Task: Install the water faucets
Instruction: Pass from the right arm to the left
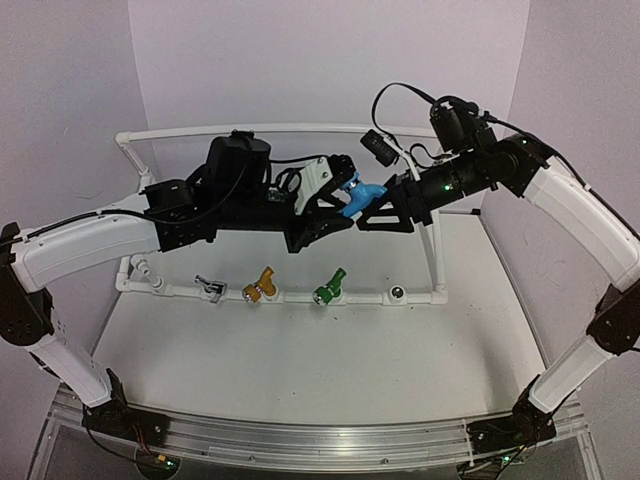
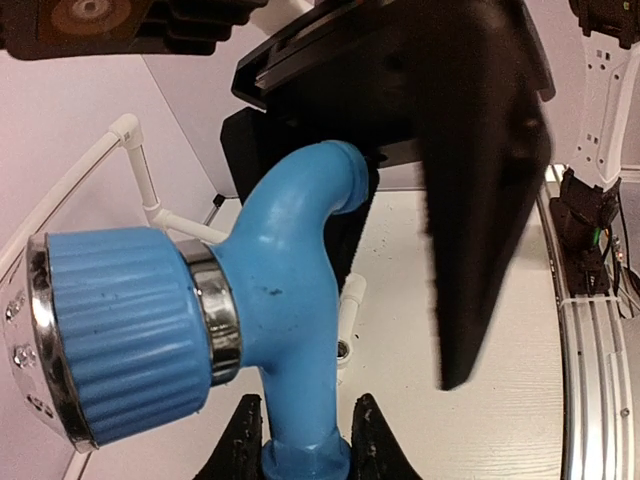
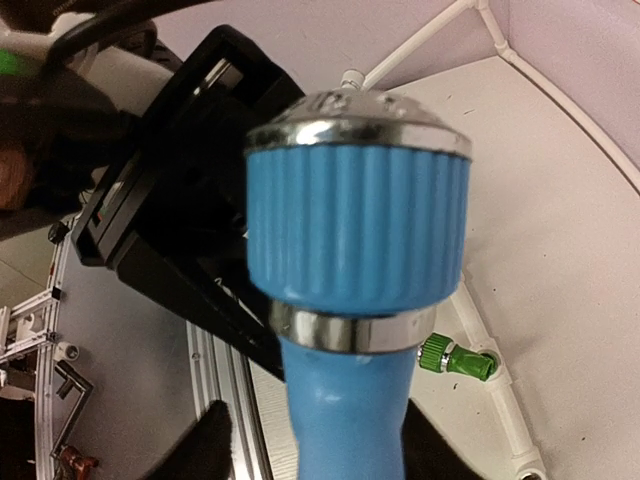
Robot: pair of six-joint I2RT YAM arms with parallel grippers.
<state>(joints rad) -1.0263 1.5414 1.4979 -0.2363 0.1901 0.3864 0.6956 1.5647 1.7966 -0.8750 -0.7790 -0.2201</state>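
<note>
Hanging in mid-air between the two arms, the blue faucet [image 1: 358,192] sits above the far half of the worktop [image 1: 300,370], higher than the near rail of the white pipe frame [image 1: 180,290] and not touching it. The left fingers [image 1: 322,222] reach in from the left and the right fingers [image 1: 385,212] from the right, and they meet at the faucet.

From the left wrist, the blue faucet [image 2: 290,300] fills the view. Its ribbed nozzle with the metal rim points left and its curved spout rises away. The left fingers [image 2: 243,450] pinch its lower base, one tip pressed against each side. The right fingers [image 2: 480,250] loom dark and blurred around the spout end.

From the right wrist, the blue faucet [image 3: 350,240] stands with its nozzle uppermost. The right fingers [image 3: 212,450] show as dark shapes on either side of its stem at the bottom edge. I cannot tell whether they press on it or stand just off it.

Three other faucets sit along the near rail. The silver faucet [image 1: 211,288] is on the left, the yellow faucet [image 1: 258,287] is beside it, and the green faucet [image 1: 329,287] is further right. To the right of the green one, a round open socket [image 1: 397,293] shows on the same rail. The green faucet [image 3: 458,360] also appears on the rail in the right wrist view.
</note>
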